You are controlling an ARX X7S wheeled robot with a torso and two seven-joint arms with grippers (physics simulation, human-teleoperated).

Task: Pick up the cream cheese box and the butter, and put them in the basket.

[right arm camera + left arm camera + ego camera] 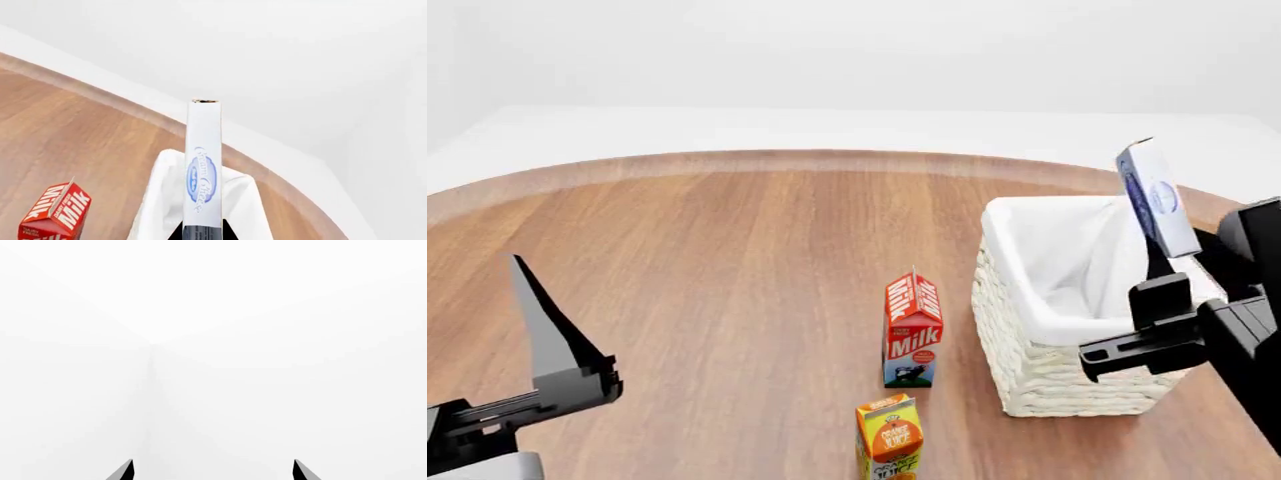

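The cream cheese box (1154,197) is being held upright above the far right rim of the basket (1014,330), clamped in the right gripper (1158,262); the basket is standing near the table's (694,260) right edge; the left gripper (541,350) is being held with jaws apart over the near left corner; the milk carton (913,328) and juice carton (890,436) are standing beside the basket.

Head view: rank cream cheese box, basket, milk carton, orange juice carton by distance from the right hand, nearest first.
1. Cream cheese box: held in the right hand, up over the basket's right side.
2. Basket: directly under and beside the hand.
3. Milk carton: left of the basket, on the table.
4. Orange juice carton: in front of the milk carton, at the view's lower edge.
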